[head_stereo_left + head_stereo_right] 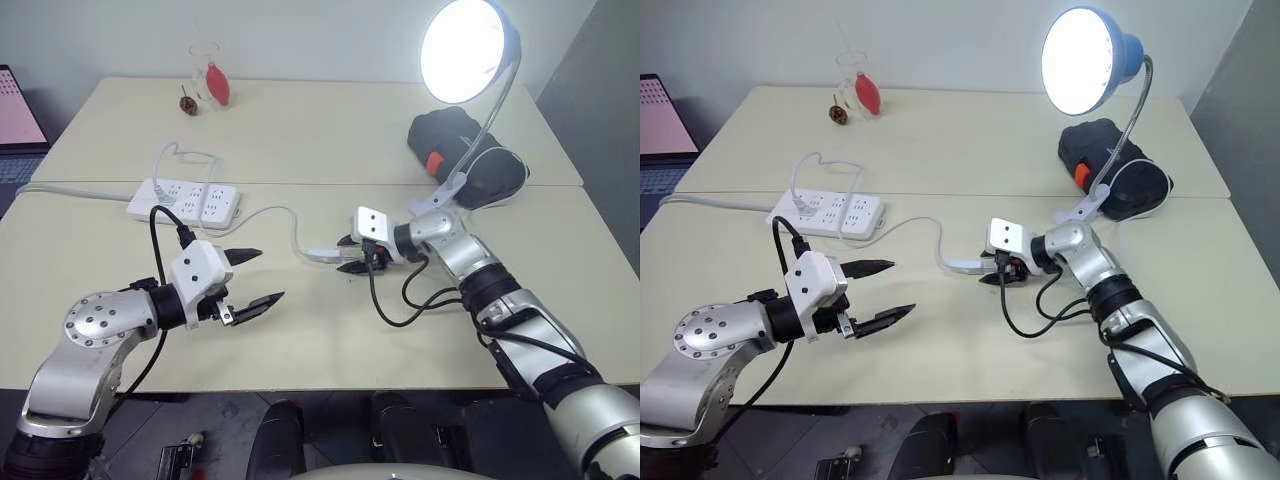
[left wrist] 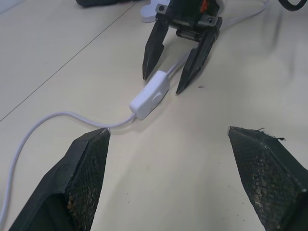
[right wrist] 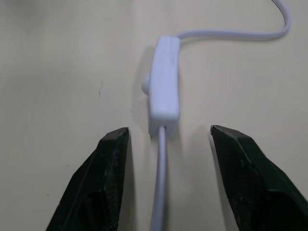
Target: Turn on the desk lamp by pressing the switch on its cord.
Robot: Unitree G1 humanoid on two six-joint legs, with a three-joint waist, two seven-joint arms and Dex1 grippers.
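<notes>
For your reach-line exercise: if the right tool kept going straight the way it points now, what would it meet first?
Probably the switch. It lies on the table just ahead of the right tool, in line with the gap between its open fingers, with the cord running between them. Depth is hard to judge, so the fingertips might touch the table first.

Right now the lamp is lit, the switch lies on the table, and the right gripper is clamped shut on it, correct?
Not quite. The right gripper is open, its fingers apart on either side of the cord just behind the switch, not clamped on it; the right wrist view shows this. The lamp is lit and the switch lies on the table.
</notes>
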